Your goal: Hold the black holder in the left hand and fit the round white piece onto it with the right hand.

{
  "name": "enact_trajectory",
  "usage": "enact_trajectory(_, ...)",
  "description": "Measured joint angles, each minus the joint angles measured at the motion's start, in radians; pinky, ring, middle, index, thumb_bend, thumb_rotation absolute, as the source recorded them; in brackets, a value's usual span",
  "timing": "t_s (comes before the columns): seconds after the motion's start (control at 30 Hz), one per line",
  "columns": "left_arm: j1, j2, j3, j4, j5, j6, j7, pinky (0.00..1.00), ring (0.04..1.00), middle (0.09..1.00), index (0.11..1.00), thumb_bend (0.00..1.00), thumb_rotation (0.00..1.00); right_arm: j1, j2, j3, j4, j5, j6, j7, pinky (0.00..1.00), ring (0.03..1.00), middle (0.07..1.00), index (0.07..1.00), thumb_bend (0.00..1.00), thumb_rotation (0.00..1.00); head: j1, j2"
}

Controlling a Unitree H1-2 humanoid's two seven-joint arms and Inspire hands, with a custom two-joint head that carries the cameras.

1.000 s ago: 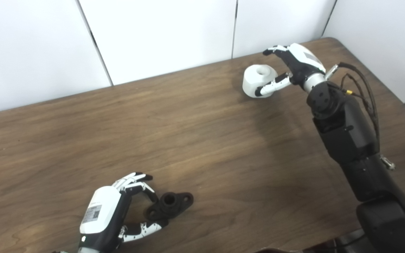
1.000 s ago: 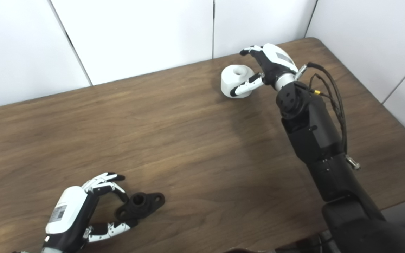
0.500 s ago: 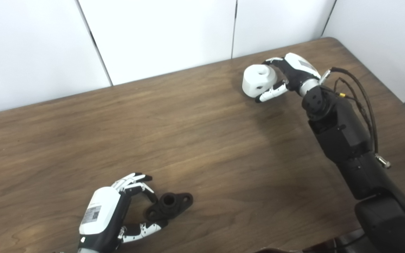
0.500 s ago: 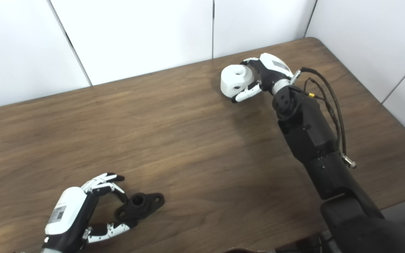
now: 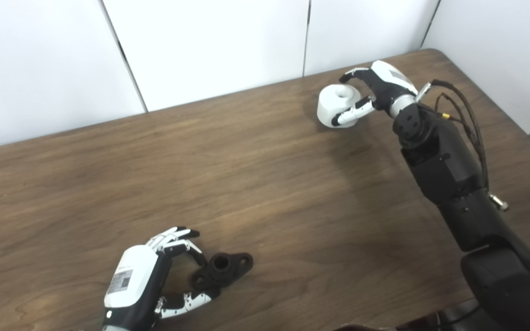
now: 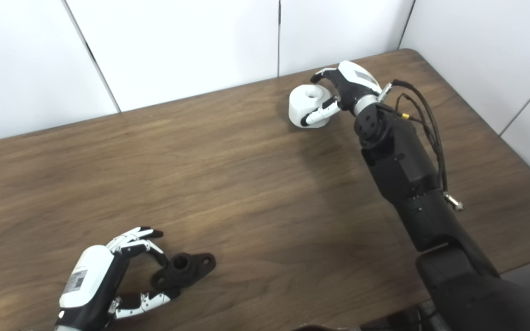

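right hand (image 5: 377, 89) wrapped around white piece (image 5: 334, 105), 1 o'clock near table (image 5: 265, 184) far edge | left hand (image 5: 154, 276) half-curled touching black holder (image 5: 222, 268), 7 o'clock, near front edge | mid-table open

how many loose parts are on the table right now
2: the round white piece at the far right of the table, in the right hand; the black holder near the front, at the left hand.

No readable text anywhere. The left hand (image 5: 138, 280), near the table's (image 5: 265, 184) front edge, has a label with a QR-like code on its back, print too small to read. The right hand (image 5: 387, 87) carries a grey patch, illegible.
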State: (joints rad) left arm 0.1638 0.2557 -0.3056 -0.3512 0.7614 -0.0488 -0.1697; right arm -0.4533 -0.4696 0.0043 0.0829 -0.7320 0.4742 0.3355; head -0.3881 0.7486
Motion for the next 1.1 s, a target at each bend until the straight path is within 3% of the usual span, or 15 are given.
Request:
enact_trajectory(0.2, 0.0, -0.001, 0.0, 0.0, 0.0, 0.0, 0.001, 0.83, 0.86, 0.795, 0.487, 0.52, 0.05, -0.01, -0.013, 0.019, 0.001, 0.0, 0.0, -0.003, 0.99, 0.991, 0.907, 0.775, 0.72, 0.24, 0.003, -0.002)
enact_trajectory(0.53, 0.0, -0.003, 0.0, 0.0, 0.003, 0.0, 0.003, 0.82, 0.864, 0.796, 0.487, 0.52, 0.05, -0.014, -0.03, 0.036, 0.002, 0.003, 0.0, -0.005, 0.92, 0.984, 0.897, 0.756, 0.72, 0.22, 0.012, -0.006)
enact_trajectory(0.87, 0.0, -0.008, 0.001, 0.004, 0.005, 0.001, 0.009, 0.81, 0.873, 0.799, 0.488, 0.52, 0.05, -0.019, -0.041, 0.049, 0.021, 0.021, -0.001, -0.023, 0.99, 0.989, 0.897, 0.753, 0.72, 0.21, 0.015, -0.012)
enact_trajectory(1.1, -0.001, -0.009, 0.0, 0.004, 0.006, 0.001, 0.009, 0.81, 0.873, 0.799, 0.488, 0.52, 0.05, -0.02, -0.055, 0.07, 0.03, 0.024, -0.001, -0.022, 0.98, 0.987, 0.894, 0.748, 0.71, 0.21, 0.017, -0.012)
